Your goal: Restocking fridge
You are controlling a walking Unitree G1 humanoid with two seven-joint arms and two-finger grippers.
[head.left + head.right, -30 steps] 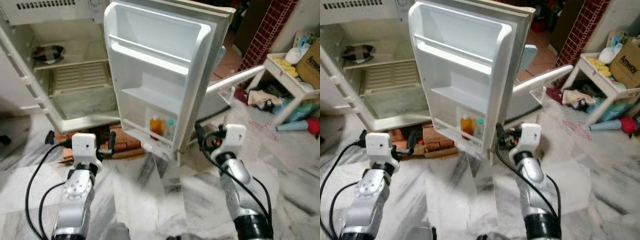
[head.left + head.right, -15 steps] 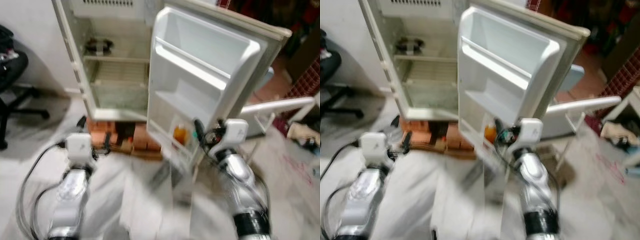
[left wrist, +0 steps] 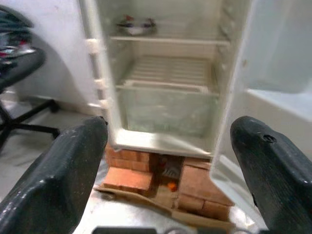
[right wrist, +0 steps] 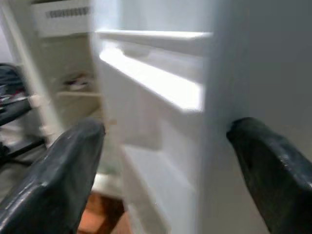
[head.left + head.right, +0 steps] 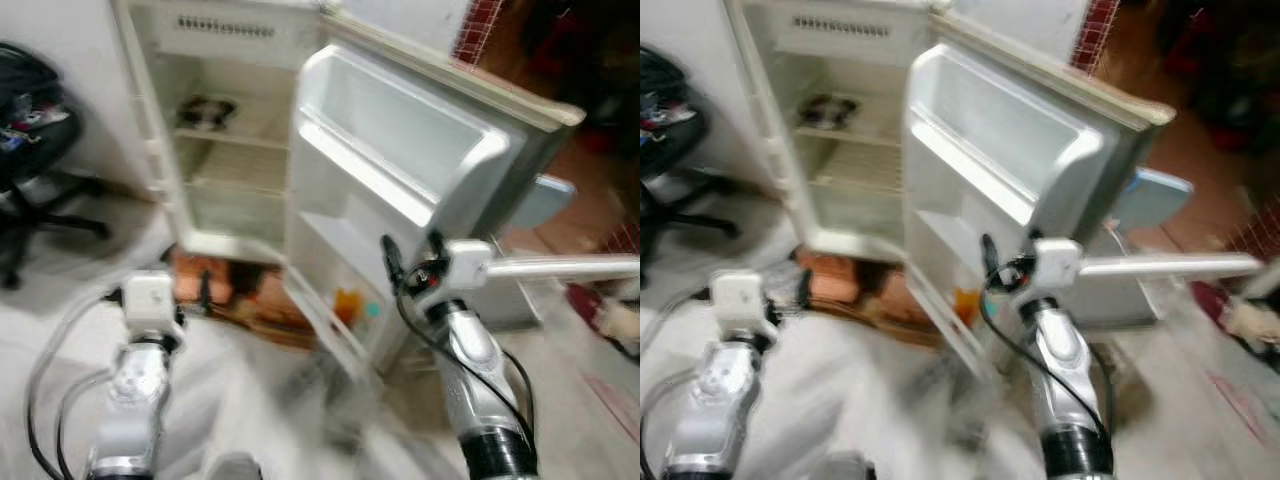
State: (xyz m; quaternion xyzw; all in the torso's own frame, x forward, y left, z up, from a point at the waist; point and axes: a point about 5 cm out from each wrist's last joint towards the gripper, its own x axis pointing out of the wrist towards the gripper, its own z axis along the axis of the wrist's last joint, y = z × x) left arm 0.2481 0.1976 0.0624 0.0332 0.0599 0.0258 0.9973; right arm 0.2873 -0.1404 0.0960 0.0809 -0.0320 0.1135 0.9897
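Standing in the fridge door's [image 5: 400, 170] bottom shelf, an orange bottle [image 5: 346, 303]; both fingers spread wide.

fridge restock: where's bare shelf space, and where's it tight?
Free: the ribbed middle shelf above the crisper drawer, and the door's upper bins. Taken: the top shelf's dark bundle, and the bottom door bin with the orange bottle.

Marble floor [image 5: 60, 300], black office chair [image 5: 35, 150] (blurred).
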